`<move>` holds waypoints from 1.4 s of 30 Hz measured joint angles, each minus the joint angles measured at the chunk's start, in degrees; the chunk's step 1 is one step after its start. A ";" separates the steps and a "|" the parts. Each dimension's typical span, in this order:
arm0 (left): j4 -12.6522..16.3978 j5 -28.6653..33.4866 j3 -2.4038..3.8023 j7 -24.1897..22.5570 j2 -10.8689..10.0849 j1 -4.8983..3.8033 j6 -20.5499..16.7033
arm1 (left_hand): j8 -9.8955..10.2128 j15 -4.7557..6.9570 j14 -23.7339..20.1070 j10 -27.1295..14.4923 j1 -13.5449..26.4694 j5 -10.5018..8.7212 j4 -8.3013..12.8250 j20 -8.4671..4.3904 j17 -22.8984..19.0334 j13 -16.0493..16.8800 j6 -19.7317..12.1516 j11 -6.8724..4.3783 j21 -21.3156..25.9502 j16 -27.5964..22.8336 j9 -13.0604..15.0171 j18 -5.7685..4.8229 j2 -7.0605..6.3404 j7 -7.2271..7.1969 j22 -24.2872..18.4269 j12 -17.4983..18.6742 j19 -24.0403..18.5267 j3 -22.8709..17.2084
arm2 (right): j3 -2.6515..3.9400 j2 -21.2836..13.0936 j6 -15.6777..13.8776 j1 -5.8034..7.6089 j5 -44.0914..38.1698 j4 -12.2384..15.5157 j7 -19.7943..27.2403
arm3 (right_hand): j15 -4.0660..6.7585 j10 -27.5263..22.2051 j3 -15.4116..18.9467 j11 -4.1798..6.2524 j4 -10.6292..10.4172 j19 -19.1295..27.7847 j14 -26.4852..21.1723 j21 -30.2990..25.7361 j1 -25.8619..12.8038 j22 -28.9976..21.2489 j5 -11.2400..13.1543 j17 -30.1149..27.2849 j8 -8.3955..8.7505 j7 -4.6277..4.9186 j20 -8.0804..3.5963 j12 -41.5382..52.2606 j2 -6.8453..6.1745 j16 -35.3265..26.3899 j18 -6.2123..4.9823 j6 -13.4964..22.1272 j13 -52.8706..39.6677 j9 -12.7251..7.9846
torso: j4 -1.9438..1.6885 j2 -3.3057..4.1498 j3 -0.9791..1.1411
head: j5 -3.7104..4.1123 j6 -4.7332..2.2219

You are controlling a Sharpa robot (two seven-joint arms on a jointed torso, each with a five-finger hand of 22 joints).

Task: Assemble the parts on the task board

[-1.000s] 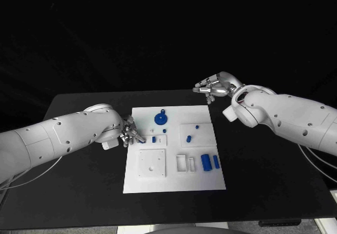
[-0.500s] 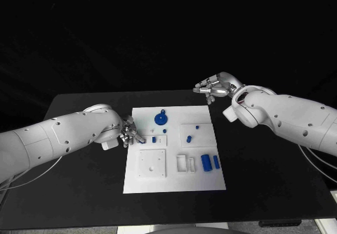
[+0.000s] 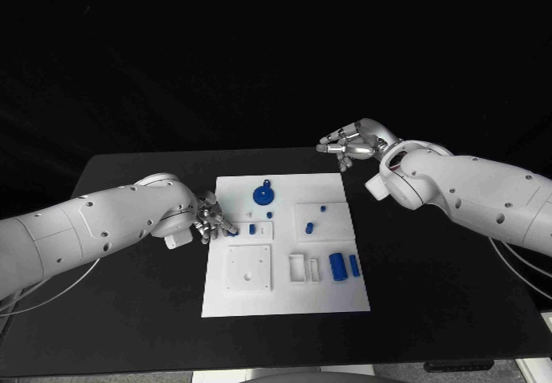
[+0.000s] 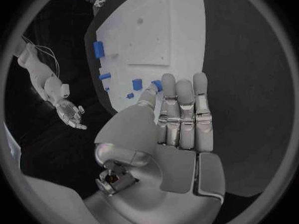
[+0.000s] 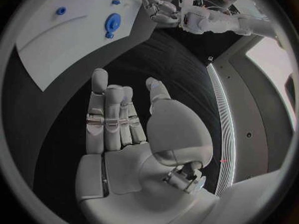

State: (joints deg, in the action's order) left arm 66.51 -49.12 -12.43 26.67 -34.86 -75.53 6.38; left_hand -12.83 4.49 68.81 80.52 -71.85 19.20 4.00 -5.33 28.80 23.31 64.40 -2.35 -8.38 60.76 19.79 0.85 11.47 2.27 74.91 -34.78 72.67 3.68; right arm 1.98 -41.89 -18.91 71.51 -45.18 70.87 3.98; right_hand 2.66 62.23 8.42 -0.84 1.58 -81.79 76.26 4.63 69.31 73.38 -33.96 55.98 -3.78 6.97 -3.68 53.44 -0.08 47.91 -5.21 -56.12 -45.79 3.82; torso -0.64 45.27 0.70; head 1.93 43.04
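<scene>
Looking down from the head view, the task board (image 3: 288, 239) lies in the middle of the black table (image 3: 127, 295), with blue parts spread over it: a round disc part (image 3: 263, 193) near the far edge, small pegs (image 3: 309, 227) in the middle, and a larger blue block (image 3: 338, 266) toward the near right. The left hand (image 3: 211, 217) sits at the board's left edge, its fingertips right by a small blue part (image 3: 252, 229), which suggests it is placed to work that piece; whether it pinches it cannot be told from here. The right hand (image 3: 354, 142) hangs beyond the board's far right corner, away from the parts, probably parked so the left has room.

From the left wrist view, the left hand (image 4: 181, 119) has its fingers straight and side by side, thumb drawn close, and the small blue part (image 4: 157, 86) shows just past a fingertip; contact is unclear, so its grip stays undecided.

From the right wrist view, the right hand (image 5: 124, 124) is partly closed and holds nothing, with the disc part (image 5: 112, 23) well apart from it on the board (image 5: 56, 40).
</scene>
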 measured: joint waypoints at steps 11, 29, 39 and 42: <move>1.01 1.72 0.04 -0.67 -0.70 0.05 -1.28 | 0.24 0.41 1.00 1.72 1.01 2.61 -1.14 -0.21 0.33 0.37 2.25 -0.90 -1.02 0.00 9.97 0.00 -2.15 -1.47 -0.01 0.27 0.22 -1.23 | 0.00 -0.05 0.00 -0.02 0.01 0.03 0.00 | 0.00 0.00 0.00 0.00 0.00 0.00 0.00 0.00 0.00 0.00 0.00 0.00 0.00 -0.01 0.00 0.00 0.00 0.00 0.00 -0.01 0.00 0.00 | 0.00 -0.01 0.01 | 0.12 -0.06; 1.24 2.85 0.68 -0.90 -0.94 0.15 -2.38 | 0.80 0.41 1.00 1.88 1.24 3.39 3.46 -0.42 0.51 0.68 3.17 -0.90 -1.69 0.00 14.05 0.01 -3.13 -1.96 0.04 0.49 0.01 -7.42 | 0.00 -0.05 0.00 -0.14 0.01 -0.06 0.00 | 0.00 0.00 0.00 0.00 0.00 0.00 0.00 0.00 0.00 0.00 0.00 0.00 0.00 -0.02 0.00 0.00 0.00 0.00 0.00 -0.02 0.00 0.00 | -0.03 0.00 -0.07 | 0.20 0.00; 1.21 3.04 0.89 -0.76 -1.04 0.12 -2.30 | 1.29 0.41 1.00 1.87 1.44 2.61 3.45 -0.42 0.52 0.69 2.42 -0.88 -1.69 -0.01 14.68 0.00 -3.32 -1.86 0.03 0.49 0.01 -8.19 | 0.00 -0.03 0.00 -0.20 0.02 -0.07 -0.01 | 0.00 0.00 0.00 0.00 0.00 0.00 0.00 0.00 0.00 0.00 0.00 0.00 0.00 -0.02 0.00 0.00 0.00 0.00 0.00 -0.02 0.00 0.00 | -0.04 0.00 -0.06 | 0.10 0.01; 1.23 3.08 0.95 -0.74 -1.15 0.12 -2.36 | 1.94 0.41 1.00 1.77 1.44 1.14 2.80 -0.42 0.52 0.77 2.39 -0.82 -1.69 -0.01 14.11 0.01 -3.33 -1.87 0.03 0.49 0.01 -7.95 | 0.00 -0.05 0.00 -0.20 0.02 -0.07 -0.01 | 0.00 0.00 0.00 0.00 0.00 0.00 0.00 0.00 0.00 0.00 0.00 0.00 0.00 -0.02 0.00 0.00 0.00 0.00 -0.01 -0.02 0.00 0.00 | -0.04 0.00 -0.06 | 0.08 -0.05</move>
State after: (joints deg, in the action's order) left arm 67.73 -46.04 -11.47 25.93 -36.01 -75.41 4.02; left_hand -10.89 4.90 69.81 82.29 -70.41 20.34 6.80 -5.75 29.32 24.08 66.79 -3.16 -10.07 60.75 33.90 0.86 8.14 0.40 74.93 -34.29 72.67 -4.27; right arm 1.98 -41.94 -18.91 71.31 -45.17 70.80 3.97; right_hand 2.66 62.23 8.42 -0.84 1.58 -81.79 76.26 4.63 69.31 73.38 -33.96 55.98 -3.78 6.95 -3.68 53.44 -0.09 47.91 -5.22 -56.14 -45.79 3.82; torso -0.68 45.27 0.64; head 2.01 42.99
